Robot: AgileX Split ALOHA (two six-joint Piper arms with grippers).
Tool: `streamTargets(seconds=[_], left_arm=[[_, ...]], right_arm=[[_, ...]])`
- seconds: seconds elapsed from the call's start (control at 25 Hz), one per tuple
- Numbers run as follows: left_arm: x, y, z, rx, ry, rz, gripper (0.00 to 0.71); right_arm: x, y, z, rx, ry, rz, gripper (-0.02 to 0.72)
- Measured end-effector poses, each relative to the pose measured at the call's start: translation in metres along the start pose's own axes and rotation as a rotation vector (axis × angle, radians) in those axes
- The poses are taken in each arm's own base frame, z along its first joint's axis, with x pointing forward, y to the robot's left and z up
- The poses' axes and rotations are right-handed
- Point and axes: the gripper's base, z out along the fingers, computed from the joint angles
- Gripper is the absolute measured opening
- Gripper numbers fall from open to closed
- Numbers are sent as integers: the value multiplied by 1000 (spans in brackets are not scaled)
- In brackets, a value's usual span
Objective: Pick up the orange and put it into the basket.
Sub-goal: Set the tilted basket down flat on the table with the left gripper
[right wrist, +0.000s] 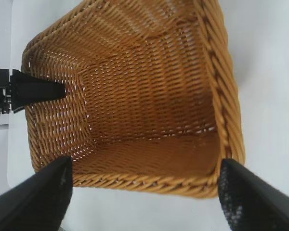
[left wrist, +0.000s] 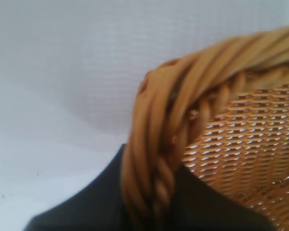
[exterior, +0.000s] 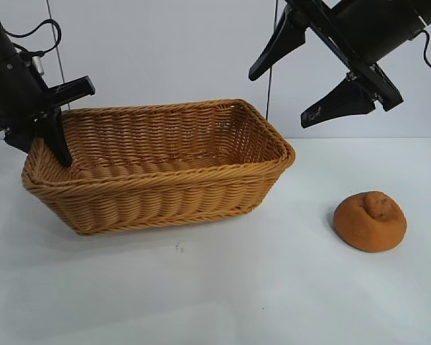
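Note:
The orange [exterior: 370, 221], dull brownish-orange with a knob on top, lies on the white table at the front right, apart from the basket. The wicker basket [exterior: 158, 190] stands left of centre and is empty. My left gripper [exterior: 39, 144] is shut on the basket's left braided rim [left wrist: 183, 96], one finger inside and one outside; it also shows in the right wrist view [right wrist: 36, 90]. My right gripper [exterior: 279, 99] hangs open and empty, high above the basket's right end and up-left of the orange. The right wrist view looks down into the basket [right wrist: 144, 183].
The white table [exterior: 258, 287] stretches in front of the basket and round the orange. A white wall stands behind. Thin cables hang at the back.

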Motion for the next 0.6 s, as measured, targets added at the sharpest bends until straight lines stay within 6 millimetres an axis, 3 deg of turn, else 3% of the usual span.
streamTargets(seconds=[0.2, 0.44, 0.48, 0.52, 0.6], left_arm=[[-3, 3, 16, -15, -2, 24, 90], [-1, -6, 20, -13, -1, 86, 102], [0, -7, 21, -11, 0, 88, 130], [0, -8, 21, -2, 1, 82, 241], [1, -9, 21, 0, 13, 80, 377]], right_arm=[[0, 0, 0, 0, 0, 0, 568], [0, 0, 0, 0, 0, 0, 568], [0, 0, 0, 0, 0, 0, 568], [0, 0, 0, 0, 0, 0, 568], [0, 0, 0, 0, 0, 0, 568]])
